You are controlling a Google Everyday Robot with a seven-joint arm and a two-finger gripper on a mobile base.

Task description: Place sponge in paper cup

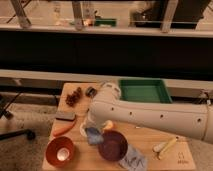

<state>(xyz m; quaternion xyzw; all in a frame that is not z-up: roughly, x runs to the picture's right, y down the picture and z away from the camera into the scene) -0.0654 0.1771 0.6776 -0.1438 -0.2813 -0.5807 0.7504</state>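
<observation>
Gripper (93, 131) closed on the blue sponge (93, 136) at the paper cup (84, 128), near the worktop's (150, 142) front-left corner.

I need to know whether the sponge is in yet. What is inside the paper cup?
The paper cup shows only as a pale edge; the arm covers its opening, so its inside cannot be seen. The tool is beside it, with the bluish sponge at its tip.

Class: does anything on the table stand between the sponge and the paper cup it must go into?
Nothing visible does. The sponge hangs at the gripper, right beside the paper cup. The dark red bowl sits on the sponge's other side, not between them.
</observation>
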